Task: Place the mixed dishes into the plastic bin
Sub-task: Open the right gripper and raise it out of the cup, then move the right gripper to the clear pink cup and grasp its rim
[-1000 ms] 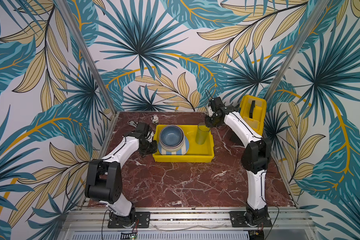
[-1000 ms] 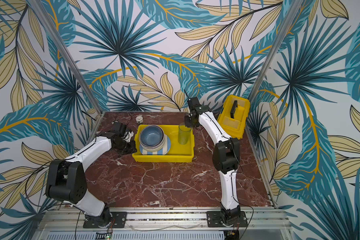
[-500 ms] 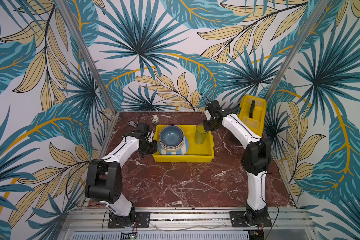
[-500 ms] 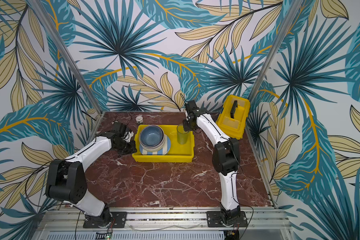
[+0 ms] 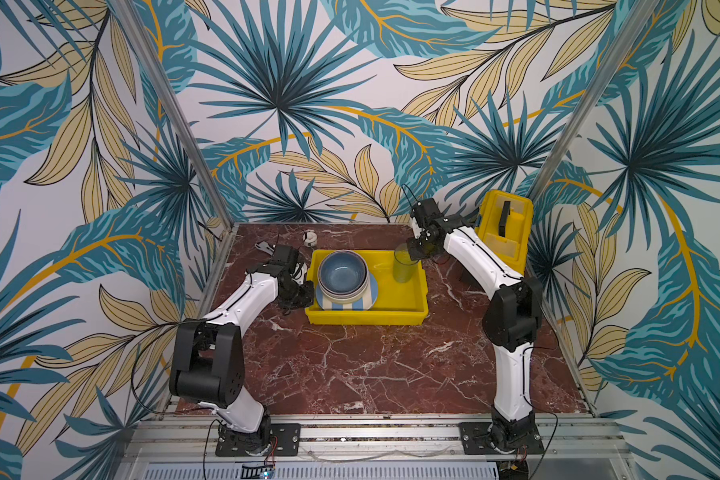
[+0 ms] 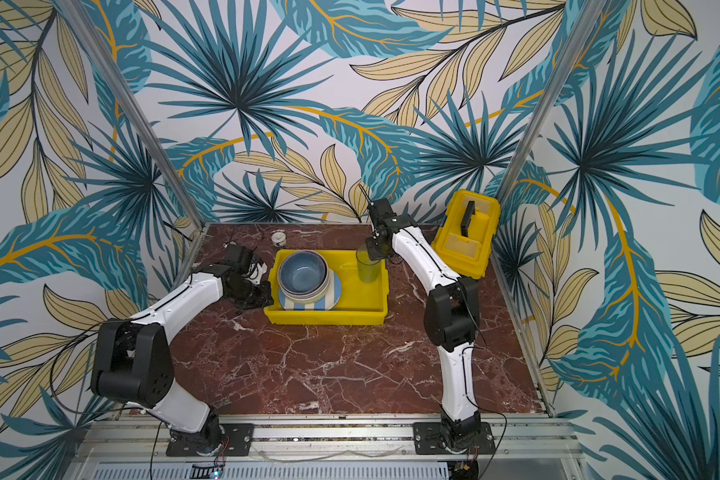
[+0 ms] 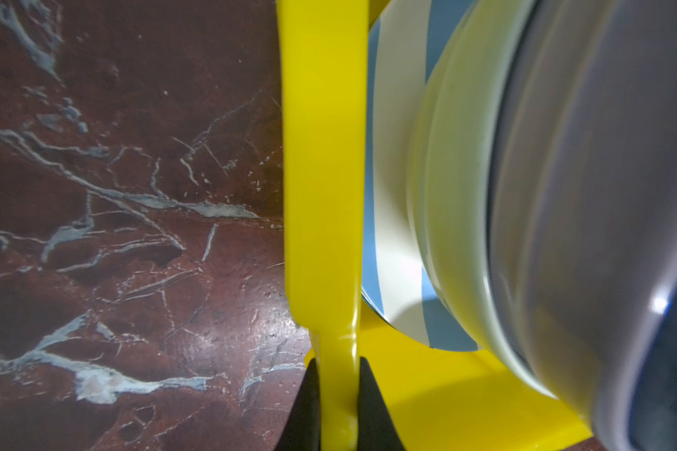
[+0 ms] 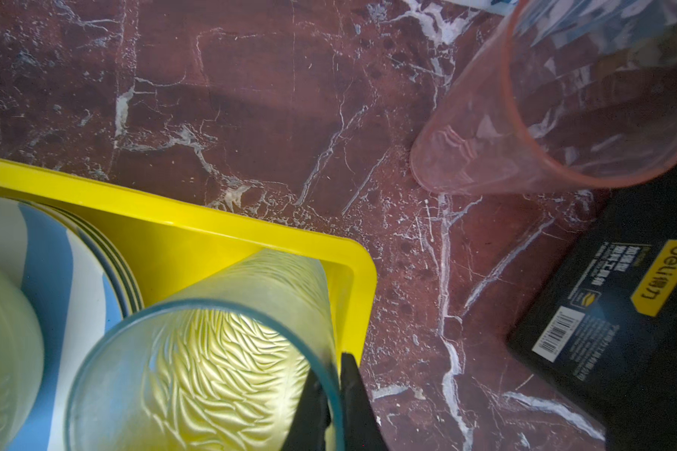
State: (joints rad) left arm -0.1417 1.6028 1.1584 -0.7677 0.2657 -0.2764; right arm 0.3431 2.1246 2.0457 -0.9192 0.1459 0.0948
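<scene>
The yellow plastic bin (image 5: 366, 318) (image 6: 327, 318) sits mid-table. In it, on the left, a blue bowl (image 5: 342, 272) (image 6: 302, 272) is nested in a lilac bowl (image 7: 583, 195) and a pale green bowl (image 7: 446, 195). These rest on a blue-and-cream striped plate (image 5: 346, 305) (image 7: 395, 156). A clear tumbler (image 5: 403, 266) (image 8: 219, 371) stands upright in the bin's far right corner, with my right gripper (image 5: 416, 253) (image 8: 331, 371) shut on its rim. My left gripper (image 5: 306, 286) (image 7: 339, 365) is shut on the bin's left rim (image 7: 321, 156). A second clear tumbler (image 8: 524, 129) stands on the table outside the bin.
A yellow toolbox (image 5: 504, 232) (image 6: 466, 241) with a black handle stands at the back right, and its dark base (image 8: 622, 332) is close to my right gripper. A small white tape roll (image 5: 310, 237) and a metal wrench (image 5: 265, 247) lie at the back left.
My right gripper has moved a little to the left and its jaws have closed on the tumbler's rim. The left arm and the bin have not moved.
</scene>
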